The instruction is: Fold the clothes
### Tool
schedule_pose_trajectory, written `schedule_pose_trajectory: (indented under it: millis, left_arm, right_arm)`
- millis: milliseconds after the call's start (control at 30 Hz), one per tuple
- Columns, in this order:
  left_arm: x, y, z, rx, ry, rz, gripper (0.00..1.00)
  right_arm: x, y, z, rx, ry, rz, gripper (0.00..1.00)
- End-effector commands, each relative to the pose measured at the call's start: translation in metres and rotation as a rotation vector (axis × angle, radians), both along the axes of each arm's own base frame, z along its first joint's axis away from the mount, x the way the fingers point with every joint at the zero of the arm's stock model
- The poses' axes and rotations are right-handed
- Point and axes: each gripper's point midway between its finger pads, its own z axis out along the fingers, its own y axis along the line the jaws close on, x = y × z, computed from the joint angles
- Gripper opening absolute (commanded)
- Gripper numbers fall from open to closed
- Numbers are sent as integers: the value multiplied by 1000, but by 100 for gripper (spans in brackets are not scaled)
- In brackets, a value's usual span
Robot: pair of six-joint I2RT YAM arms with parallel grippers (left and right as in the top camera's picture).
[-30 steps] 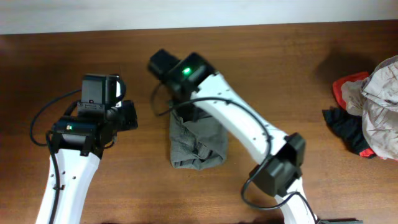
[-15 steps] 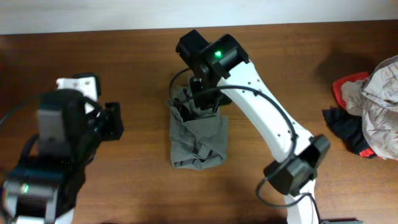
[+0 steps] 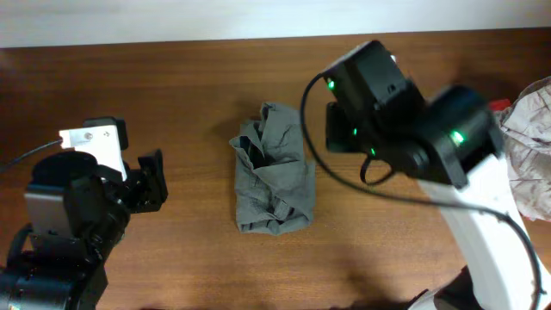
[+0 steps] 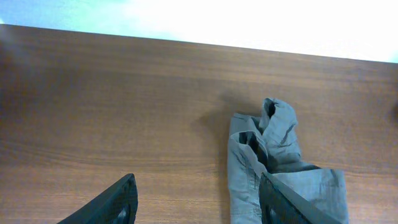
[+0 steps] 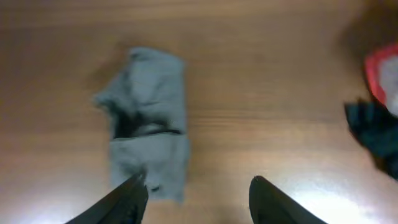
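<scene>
While the left gripper [image 4: 196, 208] hangs over the table's [image 3: 172, 77] left side, fingers spread and empty, the grey-olive shorts [image 3: 274, 176] lie in a rumpled folded bundle mid-table, touching neither arm. Right of them the right gripper [image 5: 199, 199] hovers, jaws likewise parted, holding nothing. At the far right edge other garments [image 3: 516, 146] lie heaped.

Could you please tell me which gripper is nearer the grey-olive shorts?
Right, apparently. The right gripper hovers just right of the shorts; the left gripper sits farther left.
</scene>
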Motion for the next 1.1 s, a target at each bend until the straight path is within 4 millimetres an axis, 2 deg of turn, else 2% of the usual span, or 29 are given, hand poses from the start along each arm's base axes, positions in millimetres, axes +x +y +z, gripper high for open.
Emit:
schedule_pose_trajectory:
  millis: [0,133,200,233,333,500,567,633,733,800,833,900,1000,1067]
  left_arm:
    - [-1,-4,5,0,-13,-27,63]
    - [-1,-4,5,0,-13,-27,63]
    - [-1,-4,5,0,-13,-27,63]
    - [-1,-4,5,0,-13,-27,63]
    - [-1,-3,5,0,-16,-25,63]
    - [0,-3,6,2,-19,-23,63]
    - [1,-3,5,2,-17,-23,63]
    - [1,-3,5,2,-17,-24,62]
    - [1,-3,5,2,-17,-24,63]
    - [1,-3,5,2,-17,-24,63]
    - [1,-3,5,2,-17,-23,63]
    - [1,-3,5,2,-17,-24,63]
    - [0,-3,5,2,-17,-24,63]
    - [1,-3,5,2,-16,-24,63]
  right_arm:
    - [27,-30,-56,-86,114,-191,60]
    - [38,-40,-106,-38,226,-239,61]
    - [33,-47,-121,-60,278,-242,61]
    - [30,-49,-122,-77,291,-220,60]
    - [17,-48,-114,-102,297,-178,60]
    - [-22,-51,-75,-94,217,-114,61]
    - [-34,-49,-58,-52,160,-88,70]
    - [-41,-45,-46,-5,108,-65,76]
    - [-37,-42,-48,22,73,-62,75]
    - [-28,-33,-62,35,79,-54,62]
    - [-21,-25,-76,50,93,-44,33]
    - [-10,-16,-103,47,120,-41,14]
    - [4,-15,-142,47,173,-64,12]
    - [12,-16,-166,92,223,-83,7]
